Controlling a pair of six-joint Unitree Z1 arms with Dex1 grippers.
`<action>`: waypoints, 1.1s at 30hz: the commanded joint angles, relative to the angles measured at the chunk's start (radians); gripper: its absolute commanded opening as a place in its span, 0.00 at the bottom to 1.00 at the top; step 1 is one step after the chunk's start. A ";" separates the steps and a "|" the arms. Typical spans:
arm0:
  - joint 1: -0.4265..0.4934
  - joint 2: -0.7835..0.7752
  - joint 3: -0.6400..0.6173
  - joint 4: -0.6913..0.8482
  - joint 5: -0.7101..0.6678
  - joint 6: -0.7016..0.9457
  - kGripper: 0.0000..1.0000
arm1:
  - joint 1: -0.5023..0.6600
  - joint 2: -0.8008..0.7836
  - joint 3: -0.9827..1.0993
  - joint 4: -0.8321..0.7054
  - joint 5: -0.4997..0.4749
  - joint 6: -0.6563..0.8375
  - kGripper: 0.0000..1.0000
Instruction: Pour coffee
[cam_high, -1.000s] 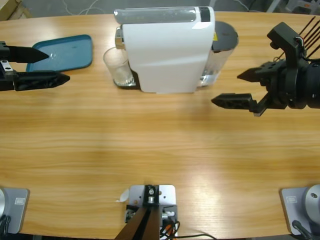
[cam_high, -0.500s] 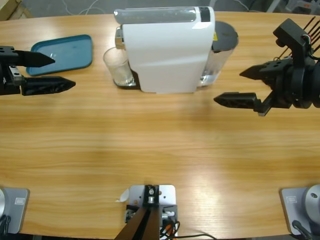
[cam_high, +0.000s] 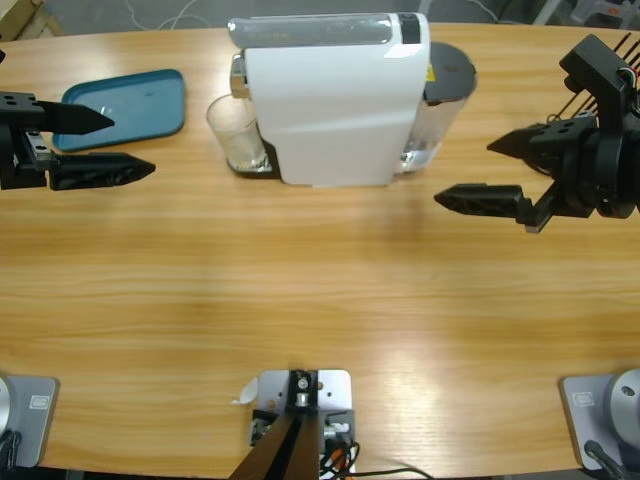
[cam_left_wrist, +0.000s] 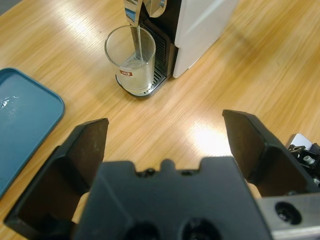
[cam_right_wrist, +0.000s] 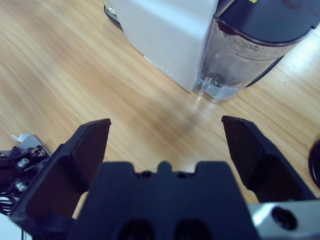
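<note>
left wrist view shows the small clear drinking glass (cam_left_wrist: 134, 60) standing on the drip tray under the spout of the big white coffee machine (cam_left_wrist: 200, 25), with clear liquid in it. the left pincer (cam_high: 105, 145) is wide open and holds nothing, near the flat blue plastic tray (cam_high: 130, 105) on the long wooden desk (cam_high: 320, 300). the right pincer (cam_high: 470, 175) is wide open too, beside the machine's clear water tank (cam_right_wrist: 235, 75)
</note>
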 joint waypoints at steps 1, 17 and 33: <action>0.002 0.032 0.011 -0.009 -0.002 0.010 1.00 | 0.011 -0.013 0.025 0.013 -0.013 -0.012 1.00; 0.003 0.047 0.013 -0.009 -0.002 0.009 1.00 | 0.011 -0.015 0.028 0.013 -0.016 -0.013 1.00; 0.003 0.068 -0.005 -0.009 -0.002 0.011 1.00 | 0.011 -0.011 0.030 0.010 -0.019 -0.015 1.00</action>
